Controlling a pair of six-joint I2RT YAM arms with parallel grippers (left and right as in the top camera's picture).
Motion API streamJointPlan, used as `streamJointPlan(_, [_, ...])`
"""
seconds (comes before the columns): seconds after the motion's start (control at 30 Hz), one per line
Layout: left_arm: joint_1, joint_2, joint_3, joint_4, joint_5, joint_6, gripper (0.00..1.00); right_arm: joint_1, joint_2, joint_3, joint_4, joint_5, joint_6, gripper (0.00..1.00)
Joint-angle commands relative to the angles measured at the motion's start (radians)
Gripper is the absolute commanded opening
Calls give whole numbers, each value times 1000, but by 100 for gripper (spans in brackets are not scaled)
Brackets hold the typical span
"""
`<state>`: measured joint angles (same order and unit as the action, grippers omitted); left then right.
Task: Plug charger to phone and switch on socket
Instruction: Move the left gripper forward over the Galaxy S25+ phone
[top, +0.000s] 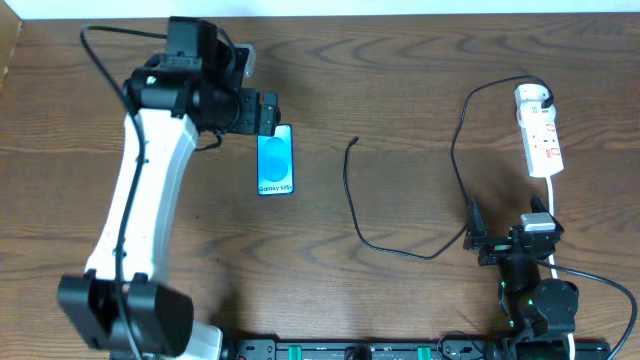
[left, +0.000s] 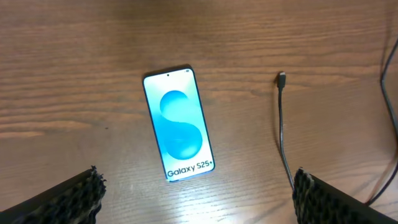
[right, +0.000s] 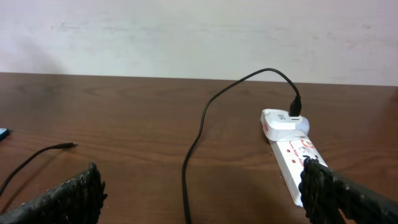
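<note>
The phone (top: 276, 161) lies face up on the wooden table with its blue screen lit (left: 179, 124). My left gripper (top: 268, 113) hovers just behind it, open and empty (left: 199, 202). The charger (top: 352, 200) is a thin black cable. Its small tip (left: 282, 79) lies loose to the right of the phone, apart from it. The cable loops across the table to a white plug (right: 283, 121) seated in the socket (top: 543, 140), a white strip at the far right. My right gripper (top: 512, 232) is open above the right side of the table with the cable (right: 193, 155) lying on the wood below, untouched.
The socket's white cord (top: 553, 200) runs down past the right arm towards the front edge. A pale wall (right: 186, 31) stands behind the table's far edge. The left arm (top: 140, 190) stretches along the left side of the table.
</note>
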<state>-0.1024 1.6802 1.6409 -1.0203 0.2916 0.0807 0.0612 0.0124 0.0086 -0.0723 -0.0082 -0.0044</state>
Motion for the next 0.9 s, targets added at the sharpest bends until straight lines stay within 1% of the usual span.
streamJointPlan(0.0, [-6,45,27,8,23,-3,98,6,-5,-3,-3,-5,14,99])
streamJointPlan(0.13, [-8,105,27,12,7,-14,98,6,-5,-3,-3,-5,14,99])
streamJointPlan(0.27, [-30,194,27,11,-137,-107,98,6,-5,-3,-3,-5,14,99])
streamJointPlan(0.4, [-56,259,27,15,-208,-176,98,6,-5,-3,-3,-5,14,99])
streamJointPlan(0.53, [-68,314,27,16,-244,-214,98,6,-5,-3,-3,-5,14,99])
streamJointPlan(0.87, [-87,434,26,20,-240,-214,98,6,-5,-3,-3,-5,14,99])
